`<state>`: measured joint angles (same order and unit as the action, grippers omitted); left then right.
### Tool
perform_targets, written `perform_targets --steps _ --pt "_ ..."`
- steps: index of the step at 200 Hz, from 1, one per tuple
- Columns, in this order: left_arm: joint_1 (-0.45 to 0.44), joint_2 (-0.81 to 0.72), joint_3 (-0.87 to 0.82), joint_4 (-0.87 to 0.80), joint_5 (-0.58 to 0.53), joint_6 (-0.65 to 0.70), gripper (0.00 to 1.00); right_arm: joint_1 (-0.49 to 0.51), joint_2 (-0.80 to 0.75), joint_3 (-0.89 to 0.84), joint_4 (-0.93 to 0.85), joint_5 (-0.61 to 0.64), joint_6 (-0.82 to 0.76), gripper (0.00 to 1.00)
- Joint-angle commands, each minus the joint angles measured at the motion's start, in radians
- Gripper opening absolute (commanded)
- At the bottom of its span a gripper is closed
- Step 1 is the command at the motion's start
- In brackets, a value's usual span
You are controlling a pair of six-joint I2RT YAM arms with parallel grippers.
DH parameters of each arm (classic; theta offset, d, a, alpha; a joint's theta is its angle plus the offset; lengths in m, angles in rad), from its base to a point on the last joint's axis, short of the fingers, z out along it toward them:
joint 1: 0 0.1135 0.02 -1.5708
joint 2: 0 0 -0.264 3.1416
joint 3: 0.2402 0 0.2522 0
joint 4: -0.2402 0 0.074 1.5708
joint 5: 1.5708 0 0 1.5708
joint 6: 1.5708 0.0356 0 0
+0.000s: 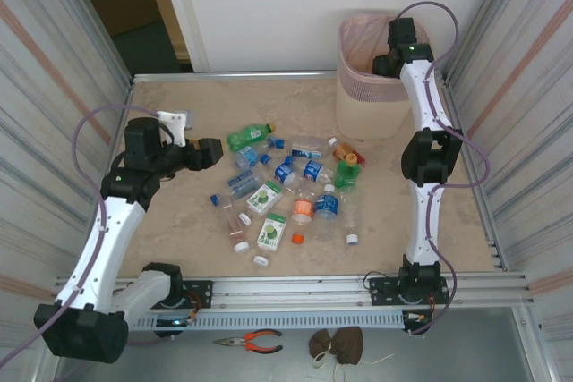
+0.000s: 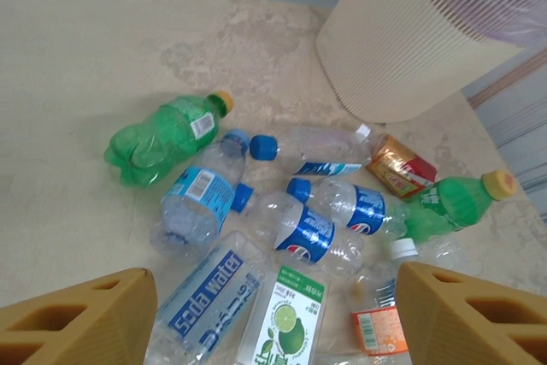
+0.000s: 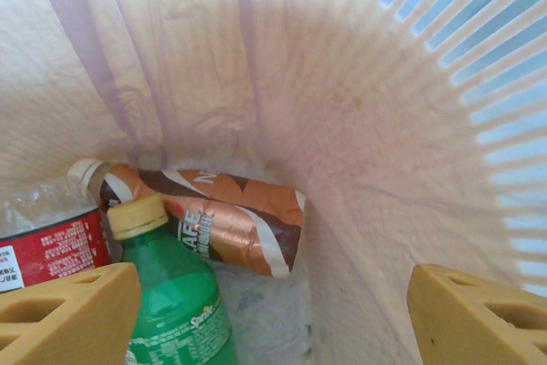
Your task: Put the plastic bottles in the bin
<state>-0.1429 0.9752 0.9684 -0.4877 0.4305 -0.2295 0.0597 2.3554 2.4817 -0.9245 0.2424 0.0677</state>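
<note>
Jaws: your left jaws stand wide, empty, above the plastic bottles (image 2: 308, 232) scattered on the worktop (image 1: 224, 100) | your right jaws stand wide, empty, inside the bin (image 1: 367, 105) over three bottles (image 3: 214, 220) lying there.

Plastic bottles (image 1: 243, 139) lie scattered mid-table; three more rest inside the pink-lined beige bin (image 1: 367, 115).

1. The left arm is bent at the elbow, forearm raised; its wrist turns inward; the left gripper (image 1: 211, 151) tilts downward.
2. Its jaws stand wide apart; the yellow fingers (image 2: 81, 318) are empty.
3. The right arm is stretched far forward, nearly straight; the right gripper (image 1: 387, 63) points downward.
4. Its jaws are spread wide; the wrist view shows both fingertips apart, gripping nothing.
</note>
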Motion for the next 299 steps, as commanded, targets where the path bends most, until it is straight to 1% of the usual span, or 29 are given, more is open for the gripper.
perform_targets --steps 1,42,75,89,109,128,156,172,200,222,242,262,283,299 --pt "0.008 0.018 -0.004 -0.059 -0.056 0.008 0.74 0.012 -0.06 0.033 -0.014 0.02 -0.007 0.81" --pt "0.007 0.064 -0.034 -0.106 -0.137 -0.057 0.74 0.033 -0.151 0.033 -0.014 0.034 -0.023 0.81" --pt "-0.02 0.105 -0.059 -0.161 -0.235 -0.169 0.74 0.051 -0.225 0.033 -0.02 0.043 -0.032 0.81" --pt "-0.072 0.12 -0.059 -0.197 -0.318 -0.205 0.74 0.061 -0.255 0.031 -0.027 0.05 -0.035 0.81" --pt "-0.171 0.144 -0.062 -0.247 -0.453 -0.276 0.75 0.075 -0.3 0.026 -0.046 0.063 -0.036 0.81" --pt "-0.244 0.165 -0.074 -0.27 -0.522 -0.347 0.75 0.087 -0.351 -0.004 -0.053 0.067 -0.039 0.81" --pt "-0.313 0.198 -0.109 -0.27 -0.52 -0.421 0.74 0.099 -0.449 -0.09 -0.04 0.061 -0.033 0.81" --pt "-0.335 0.216 -0.137 -0.258 -0.505 -0.46 0.72 0.106 -0.512 -0.158 -0.026 0.063 -0.028 0.81" --pt "-0.36 0.239 -0.175 -0.228 -0.488 -0.508 0.72 0.109 -0.633 -0.309 0.03 0.051 -0.01 0.81" --pt "-0.379 0.26 -0.196 -0.2 -0.47 -0.538 0.71 0.111 -0.709 -0.394 0.058 0.043 0.001 0.81" --pt "-0.392 0.282 -0.215 -0.184 -0.469 -0.559 0.66 0.114 -0.757 -0.449 0.066 0.04 0.009 0.81" --pt "-0.394 0.299 -0.235 -0.151 -0.463 -0.574 0.64 0.115 -0.798 -0.499 0.076 0.041 0.014 0.81" --pt "-0.394 0.318 -0.234 -0.145 -0.458 -0.581 0.59 0.114 -0.834 -0.546 0.083 0.035 0.024 0.8" --pt "-0.394 0.326 -0.235 -0.143 -0.461 -0.579 0.54 0.114 -0.857 -0.578 0.097 0.033 0.03 0.8"
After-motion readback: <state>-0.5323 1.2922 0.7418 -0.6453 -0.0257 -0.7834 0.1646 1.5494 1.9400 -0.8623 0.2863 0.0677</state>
